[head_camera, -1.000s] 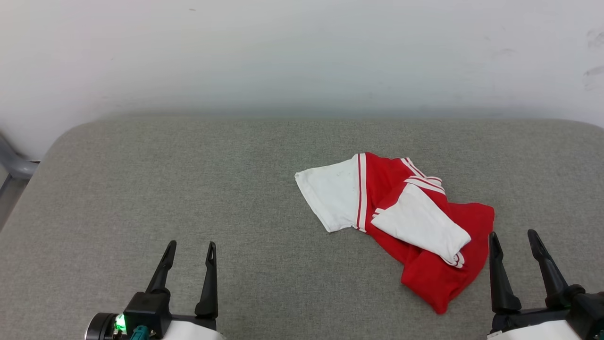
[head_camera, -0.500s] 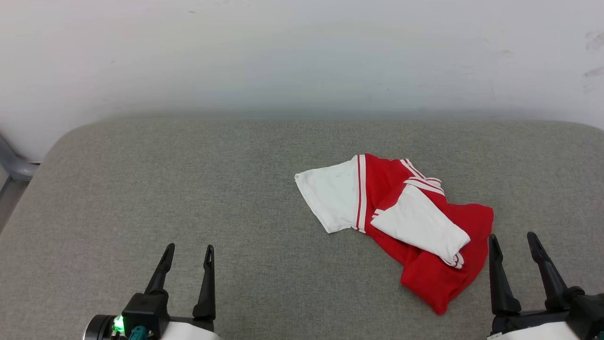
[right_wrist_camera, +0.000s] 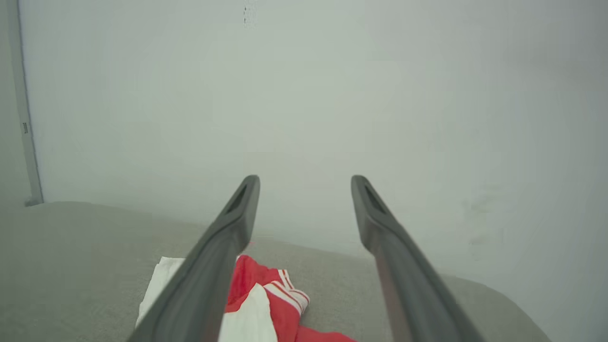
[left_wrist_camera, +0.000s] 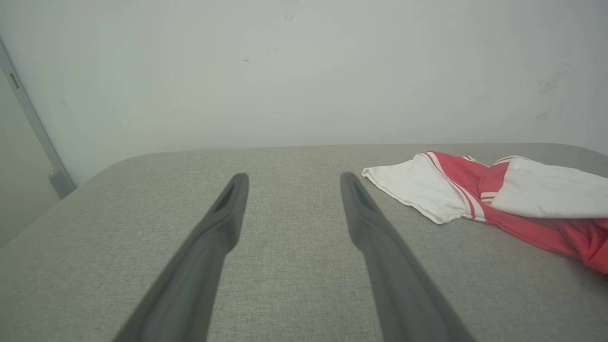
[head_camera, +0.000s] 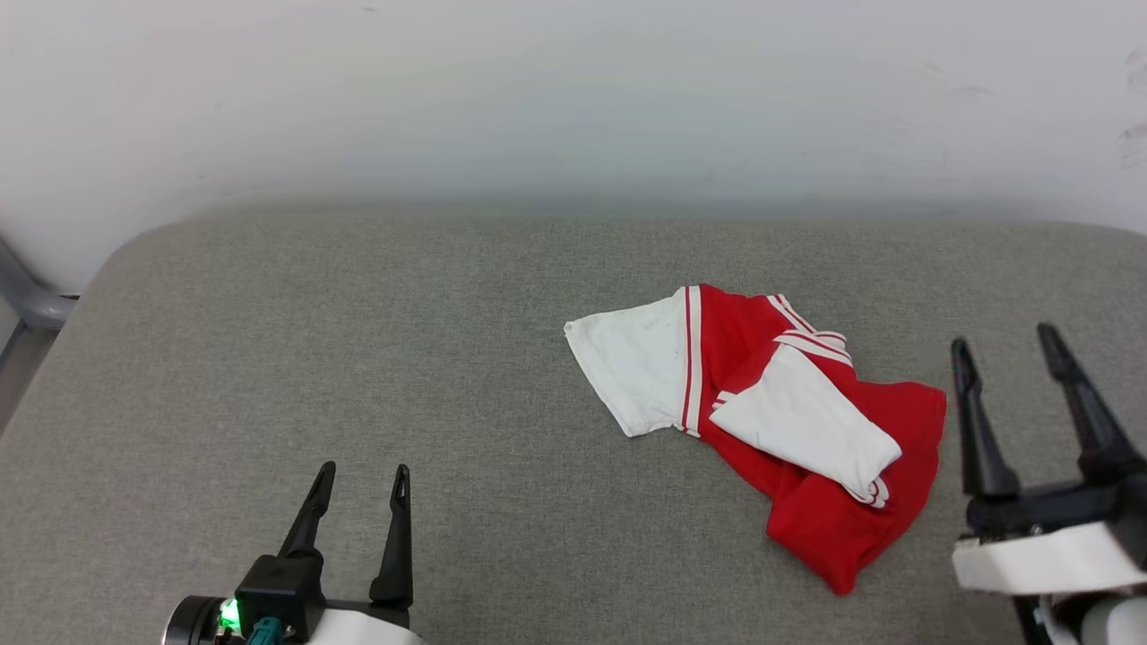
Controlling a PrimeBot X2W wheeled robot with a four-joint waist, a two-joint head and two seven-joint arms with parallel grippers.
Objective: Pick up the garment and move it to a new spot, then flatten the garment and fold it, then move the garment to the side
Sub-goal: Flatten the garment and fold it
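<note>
Entry: the garment (head_camera: 762, 421) lies in a crumpled heap on the grey fabric-covered counter (head_camera: 358, 340), right of centre. One white sleeve spreads flat to the left. The other is folded across the red body, which bunches toward the near right. I see no print from this side.

Left end effector (head_camera: 364, 468): fingers wide apart, empty, at the near left, well apart from the garment.

Right end effector (head_camera: 1004, 338): also wide and empty, just right of the heap, not touching it. In its wrist view the fingers point toward the pale wall (head_camera: 538, 107), with the cloth below and to their left.

Progress, my judgement: the very start. Nothing is gripped, and the cloth is neither flat nor folded. Left to do — pick-up and relocation, flattening, folding, final move aside. The right arm looks best placed for the first grasp.
</note>
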